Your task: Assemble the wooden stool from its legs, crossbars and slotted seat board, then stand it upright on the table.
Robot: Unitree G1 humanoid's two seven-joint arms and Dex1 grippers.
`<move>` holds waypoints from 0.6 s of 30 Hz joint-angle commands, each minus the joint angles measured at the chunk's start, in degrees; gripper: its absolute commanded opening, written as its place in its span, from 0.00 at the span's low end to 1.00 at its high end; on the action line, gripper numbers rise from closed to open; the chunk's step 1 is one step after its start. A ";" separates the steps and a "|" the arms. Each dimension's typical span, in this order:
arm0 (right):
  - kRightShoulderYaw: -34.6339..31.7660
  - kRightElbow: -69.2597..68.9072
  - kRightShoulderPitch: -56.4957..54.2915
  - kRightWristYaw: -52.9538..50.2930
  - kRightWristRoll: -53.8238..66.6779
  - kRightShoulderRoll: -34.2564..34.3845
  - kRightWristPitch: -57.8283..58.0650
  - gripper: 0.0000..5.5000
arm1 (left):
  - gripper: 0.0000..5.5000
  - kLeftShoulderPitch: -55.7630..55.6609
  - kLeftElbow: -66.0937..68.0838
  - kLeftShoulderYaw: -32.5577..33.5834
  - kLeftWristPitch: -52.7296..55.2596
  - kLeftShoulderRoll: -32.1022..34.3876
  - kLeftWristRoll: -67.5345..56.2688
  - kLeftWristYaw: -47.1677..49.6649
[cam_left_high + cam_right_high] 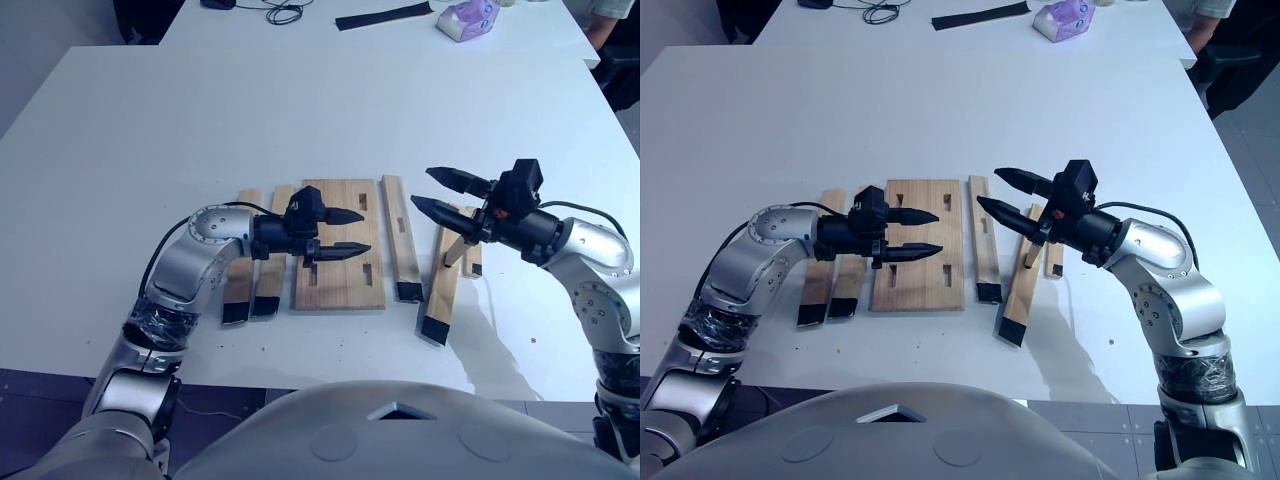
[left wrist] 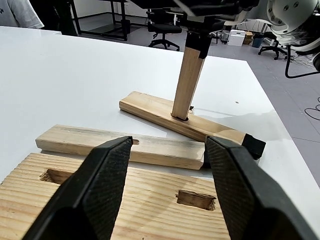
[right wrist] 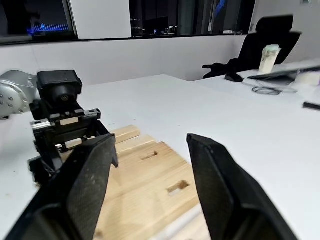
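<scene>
The left gripper [image 1: 362,232] is spread wide and holds nothing. Its fingers point right, over the left half of the seat board [image 1: 345,282], which lies flat near the middle of the table [image 1: 300,110]. The left arm is bent at the elbow with the forearm about level.

The right gripper [image 1: 424,188] is also wide apart and empty. Its fingers point left, raised above the middle leg [image 1: 398,240]. A crossbar [image 2: 187,80] stands in the slot of the right leg [image 1: 440,295], with its top under the right gripper's base; whether they touch cannot be told. Two left legs [image 1: 238,290] lie left of the board.
</scene>
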 commanded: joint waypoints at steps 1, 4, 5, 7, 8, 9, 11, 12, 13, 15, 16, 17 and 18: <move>-6.33 -6.99 -6.52 -5.93 14.41 -0.93 6.35 0.48 | 0.50 0.61 -0.61 0.60 0.43 -0.04 0.06 1.02; -8.88 -10.97 -9.81 -12.42 28.64 -1.80 9.68 0.48 | 0.50 1.24 -0.84 0.85 0.29 -0.05 0.04 1.43; -8.98 -12.06 -10.52 -14.41 33.13 -2.18 10.36 0.48 | 0.50 1.55 -0.99 0.95 0.27 -0.07 0.01 1.65; -8.50 -13.79 -10.22 -16.01 38.79 -3.38 11.75 0.48 | 0.50 2.02 -1.22 1.08 0.25 -0.18 -0.02 2.03; -7.77 -14.43 -8.92 -15.40 38.61 -4.29 12.85 0.48 | 0.50 2.17 -1.27 1.15 0.25 -0.29 0.01 2.25; -6.66 -15.06 -6.96 -13.88 36.53 -5.46 13.84 0.48 | 0.50 2.23 -1.27 1.21 0.22 -0.43 0.05 2.43; -4.08 -14.84 -3.76 -8.80 31.19 -8.01 15.28 0.48 | 0.50 3.37 -2.36 1.66 0.25 -0.73 0.18 3.88; -2.56 -14.07 -2.82 -5.96 28.68 -9.06 15.41 0.48 | 0.50 4.34 -3.28 2.25 0.23 -0.97 0.10 5.06; -0.87 -12.53 -3.30 -3.14 26.70 -9.59 15.57 0.48 | 0.50 6.01 -4.71 3.24 0.27 -1.19 0.00 6.80; 4.76 -7.32 -7.93 3.24 21.05 -9.10 15.07 0.48 | 0.50 11.52 -8.23 6.58 -0.20 -1.60 -0.31 11.10; 7.53 -5.24 -10.64 5.20 18.25 -8.18 14.61 0.48 | 0.50 13.21 -8.88 8.30 -0.41 -1.37 -0.63 12.22; 9.78 -3.21 -13.11 7.19 15.90 -7.12 14.08 0.48 | 0.50 14.83 -9.85 9.76 -0.38 -1.26 -0.94 13.38; 10.68 -2.26 -14.02 8.08 14.35 -6.28 13.42 0.48 | 0.50 14.83 -9.98 10.19 -0.11 -1.06 -1.19 13.56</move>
